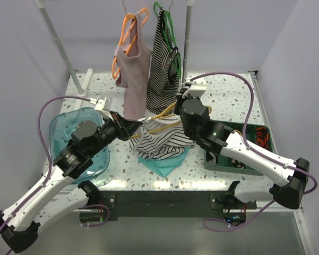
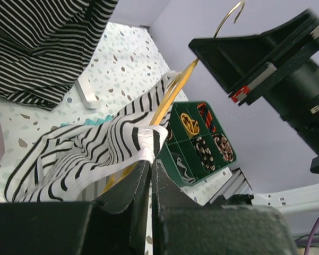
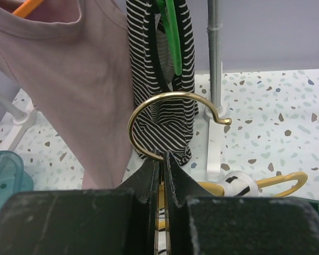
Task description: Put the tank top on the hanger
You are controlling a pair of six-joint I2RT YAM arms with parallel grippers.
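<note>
The white tank top (image 1: 160, 142) with thin black stripes hangs bunched above the table's middle, partly draped over the yellow hanger (image 1: 160, 115). My left gripper (image 1: 134, 128) is shut on a white hem of the tank top (image 2: 95, 149), lifting it beside the yellow hanger arm (image 2: 171, 94). The left gripper (image 2: 150, 162) shows its jaws pressed together on the cloth. My right gripper (image 1: 179, 101) holds the hanger upright. In the right wrist view the right gripper (image 3: 162, 157) is shut on the base of the brass hook (image 3: 164, 100). A striped strap (image 3: 240, 183) wraps the hanger's shoulder.
A dusty-pink top (image 1: 131, 66) on an orange hanger and a dense striped top (image 1: 162, 66) on a green hanger hang from the rack behind. A teal bowl (image 1: 69, 133) sits left, a green compartment tray (image 1: 257, 154) right. A teal cloth (image 1: 167, 163) lies under the tank top.
</note>
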